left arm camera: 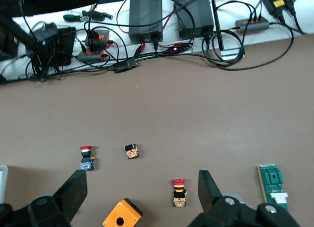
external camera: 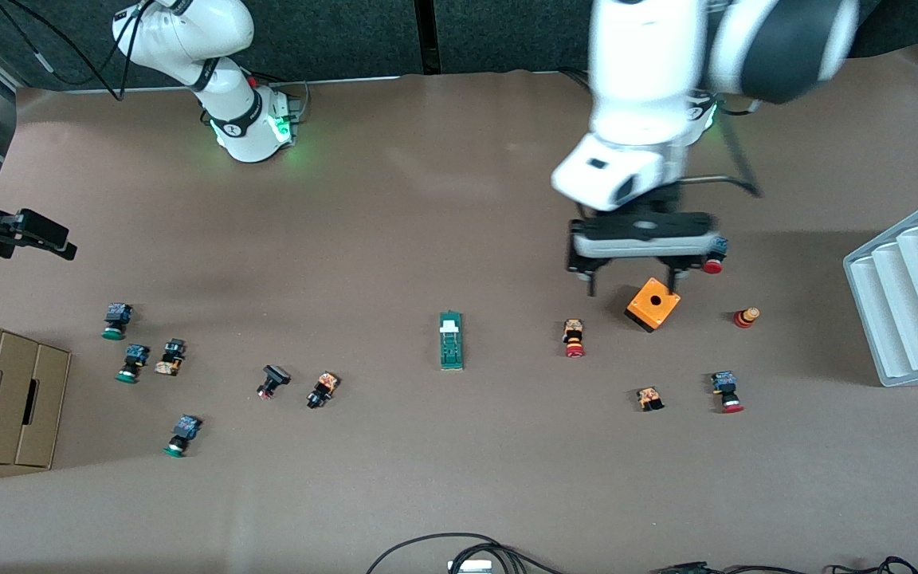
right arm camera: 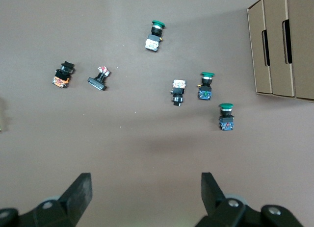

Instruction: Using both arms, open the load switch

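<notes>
Both my grippers hang empty, fingers apart: left gripper over the orange cube, right gripper cropped at the front view's edge. Load switch lies mid-table, untouched.

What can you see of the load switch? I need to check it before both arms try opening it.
The load switch is a narrow dark-green block, plastic by its look, with a white piece at the end farther from the front camera. It lies flat on the brown table, mid-table, its length running toward that camera. Nothing touches it; neither end effector is at it. The left wrist view shows recessed squares on top.
</notes>
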Controlling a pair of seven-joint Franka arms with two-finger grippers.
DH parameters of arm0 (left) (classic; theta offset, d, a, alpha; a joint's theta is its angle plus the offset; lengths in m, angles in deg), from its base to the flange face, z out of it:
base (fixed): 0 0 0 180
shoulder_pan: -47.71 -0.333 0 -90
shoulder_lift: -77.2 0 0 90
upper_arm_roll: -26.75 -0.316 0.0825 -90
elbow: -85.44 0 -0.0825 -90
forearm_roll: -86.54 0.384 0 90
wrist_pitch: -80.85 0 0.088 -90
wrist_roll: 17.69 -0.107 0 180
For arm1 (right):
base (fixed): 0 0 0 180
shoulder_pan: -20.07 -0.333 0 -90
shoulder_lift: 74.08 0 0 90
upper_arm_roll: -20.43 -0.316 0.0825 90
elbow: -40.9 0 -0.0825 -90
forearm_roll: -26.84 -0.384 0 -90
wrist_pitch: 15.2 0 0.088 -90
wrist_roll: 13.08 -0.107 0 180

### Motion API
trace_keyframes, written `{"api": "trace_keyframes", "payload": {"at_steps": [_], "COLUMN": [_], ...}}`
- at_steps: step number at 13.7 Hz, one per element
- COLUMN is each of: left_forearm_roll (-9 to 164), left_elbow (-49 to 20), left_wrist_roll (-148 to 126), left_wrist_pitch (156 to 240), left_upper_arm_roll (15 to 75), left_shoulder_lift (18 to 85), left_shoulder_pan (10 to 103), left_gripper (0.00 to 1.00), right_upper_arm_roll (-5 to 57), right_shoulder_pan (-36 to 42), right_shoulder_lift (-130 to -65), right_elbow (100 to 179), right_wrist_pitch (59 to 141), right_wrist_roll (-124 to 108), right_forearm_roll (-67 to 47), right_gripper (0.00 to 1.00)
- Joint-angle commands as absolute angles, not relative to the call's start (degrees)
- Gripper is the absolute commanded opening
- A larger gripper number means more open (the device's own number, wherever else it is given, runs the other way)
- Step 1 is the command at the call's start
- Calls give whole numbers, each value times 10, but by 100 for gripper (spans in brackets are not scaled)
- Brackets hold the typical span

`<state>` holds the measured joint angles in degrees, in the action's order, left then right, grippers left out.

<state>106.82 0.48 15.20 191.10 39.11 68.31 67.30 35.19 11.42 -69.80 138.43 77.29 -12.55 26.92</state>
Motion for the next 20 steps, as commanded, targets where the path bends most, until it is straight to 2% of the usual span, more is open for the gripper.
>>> {"api": "trace_keyframes", "payload": {"at_steps": [1, 7, 12, 14, 16, 20], "left_forearm_roll": [970, 896, 813, 813, 817, 815], "left_elbow": [17, -12, -20, 2, 51, 52], "left_wrist_roll": [134, -15, -117, -142, -136, -145], "left_wrist_pitch": [1912, 1903, 1864, 1821, 1744, 1731], "left_upper_arm_roll": [345, 313, 225, 211, 210, 189], "left_shoulder_lift": [694, 710, 704, 707, 706, 712], "left_shoulder_pan": [654, 551, 551, 551, 550, 549], "left_gripper": [100, 100, 100, 100, 100, 100], "right_upper_arm_roll": [353, 353, 353, 353, 353, 353], "right_shoulder_pan": [114, 113, 112, 113, 112, 113], "right_shoulder_lift": [-707, -707, -707, -707, -707, -708], "right_elbow": [1370, 1370, 1370, 1370, 1370, 1370], "right_wrist_pitch": [774, 774, 774, 774, 774, 774], "right_wrist_roll": [-126, -126, -126, -126, -126, -126], "right_forearm_roll": [282, 282, 282, 282, 282, 282], "right_gripper": [99, 99, 99, 99, 99, 99]}}
